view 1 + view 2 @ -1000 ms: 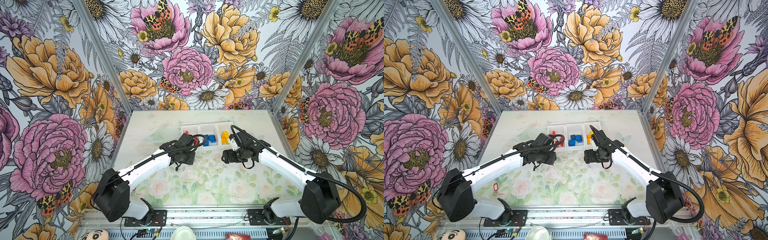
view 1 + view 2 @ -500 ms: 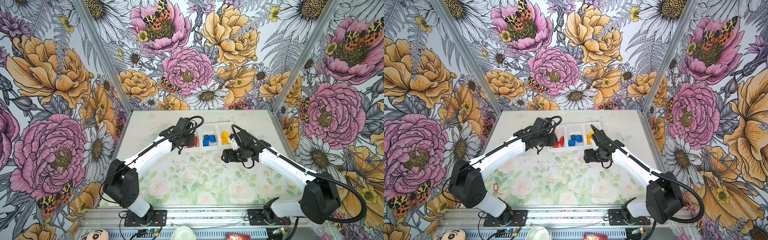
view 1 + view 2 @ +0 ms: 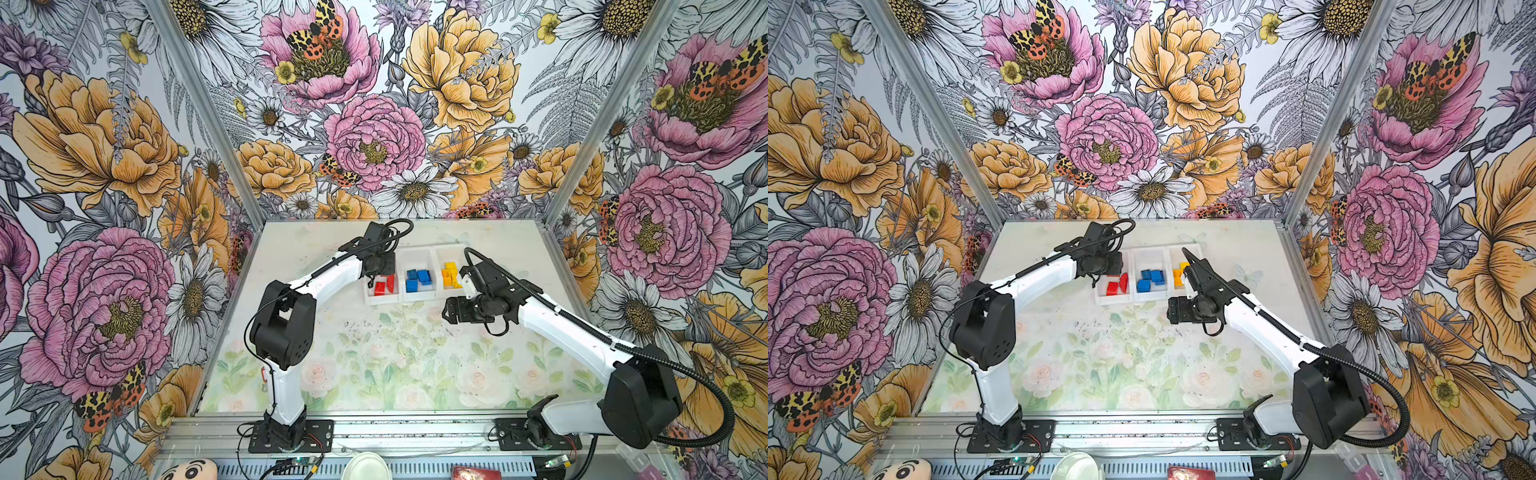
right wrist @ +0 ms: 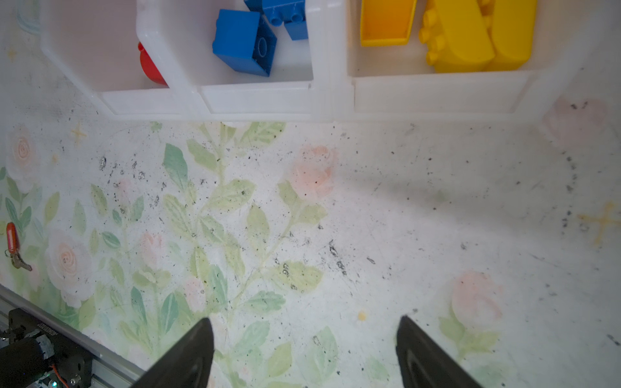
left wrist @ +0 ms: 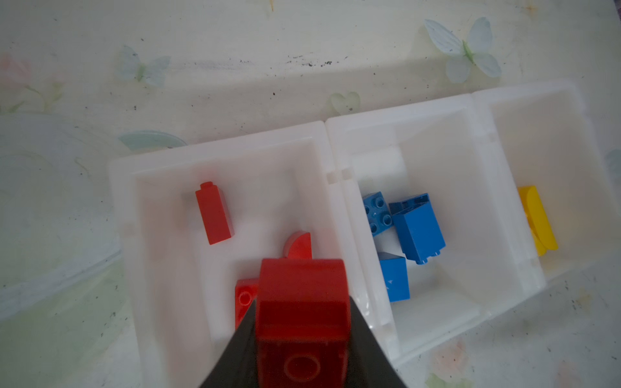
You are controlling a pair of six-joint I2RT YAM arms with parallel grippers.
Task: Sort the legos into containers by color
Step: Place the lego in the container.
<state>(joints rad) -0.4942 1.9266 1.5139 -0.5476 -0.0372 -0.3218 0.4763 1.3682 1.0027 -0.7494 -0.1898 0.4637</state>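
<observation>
The containers (image 3: pixel 415 297) are three joined white bins at the back of the table, seen in both top views. My left gripper (image 5: pixel 300 322) is shut on a red lego (image 5: pixel 302 285) and hangs over the left bin (image 5: pixel 215 147). Three more red legos (image 5: pixel 214 213) lie in that bin. Blue legos (image 5: pixel 416 228) fill the middle bin and yellow legos (image 4: pixel 470 33) the right one. My right gripper (image 4: pixel 304 339) stands open over bare table in front of the tray, nothing between its fingers (image 4: pixel 198 346). In a top view it is the black head (image 3: pixel 446 311) near the yellow bin.
A small red key tag (image 4: pixel 11 242) with a key lies near the table's left front. Flowered walls close in the table on three sides. A metal rail (image 3: pixel 415 432) with both arm bases runs along the front edge.
My left arm has swung from mid-table back to a spot over the left bin, carrying the red lego. The right arm has stayed still.
</observation>
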